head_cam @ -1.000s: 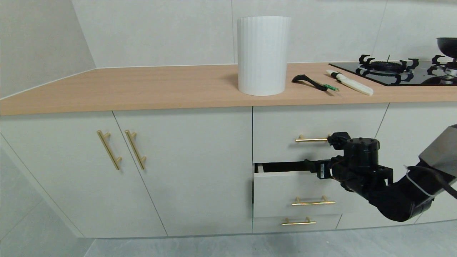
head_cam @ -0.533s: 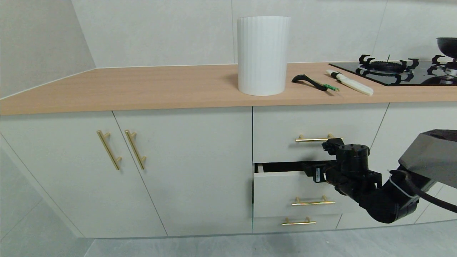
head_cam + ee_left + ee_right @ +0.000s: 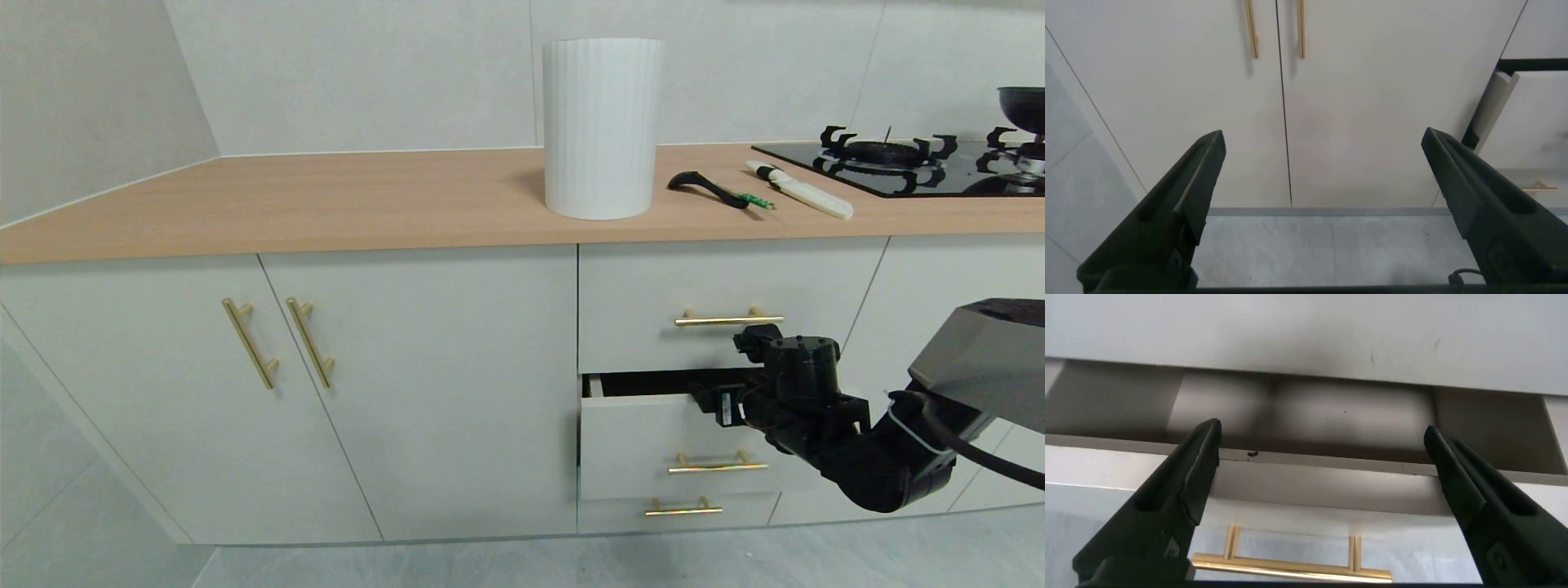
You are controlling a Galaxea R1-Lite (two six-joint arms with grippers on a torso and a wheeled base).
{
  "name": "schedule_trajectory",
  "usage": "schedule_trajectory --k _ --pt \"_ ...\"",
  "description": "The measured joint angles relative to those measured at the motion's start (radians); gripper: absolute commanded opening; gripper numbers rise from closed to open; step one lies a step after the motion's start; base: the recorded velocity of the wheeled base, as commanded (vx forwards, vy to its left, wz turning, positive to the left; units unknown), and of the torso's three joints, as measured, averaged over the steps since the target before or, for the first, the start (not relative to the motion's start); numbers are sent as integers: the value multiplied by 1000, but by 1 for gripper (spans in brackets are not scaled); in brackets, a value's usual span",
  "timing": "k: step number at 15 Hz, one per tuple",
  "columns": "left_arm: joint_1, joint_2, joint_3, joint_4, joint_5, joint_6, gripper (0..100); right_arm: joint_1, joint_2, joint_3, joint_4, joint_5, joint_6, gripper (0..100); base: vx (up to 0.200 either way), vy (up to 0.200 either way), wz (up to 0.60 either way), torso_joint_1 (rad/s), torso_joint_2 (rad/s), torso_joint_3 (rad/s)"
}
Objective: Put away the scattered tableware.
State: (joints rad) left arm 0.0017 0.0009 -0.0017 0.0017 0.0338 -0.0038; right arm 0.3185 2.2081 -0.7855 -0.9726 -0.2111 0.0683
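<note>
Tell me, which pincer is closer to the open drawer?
Right. The right pincer sits at the open gap of the drawer, above its front. The left pincer faces the cupboard doors, with the drawer off to one side.

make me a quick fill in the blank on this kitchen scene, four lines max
1. The tall white ribbed container stands on the wooden ___.
2. Of the three stacked drawers, the partly open drawer is the ___ one.
3. The right gripper faces that drawer's gap with its jaws ___.
4. The black utensil lies on the robot's ___ side of the container.

Missing words: countertop, middle, open, right
</note>
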Motion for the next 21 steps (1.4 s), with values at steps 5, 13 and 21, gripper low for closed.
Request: schedule_trajectory --k 5,13,21 --pt "0 0 0 0 0 0 100 0 -35 1 98 3 0 100 0 0 0 0 0 0" --pt "0 0 0 0 0 0 100 1 -126 -2 310 11 -2 100 0 0 0 0 0 0" --pt "0 0 0 0 0 0 100 39 -212 -14 551 36 0 100 0 0 0 0 0 0"
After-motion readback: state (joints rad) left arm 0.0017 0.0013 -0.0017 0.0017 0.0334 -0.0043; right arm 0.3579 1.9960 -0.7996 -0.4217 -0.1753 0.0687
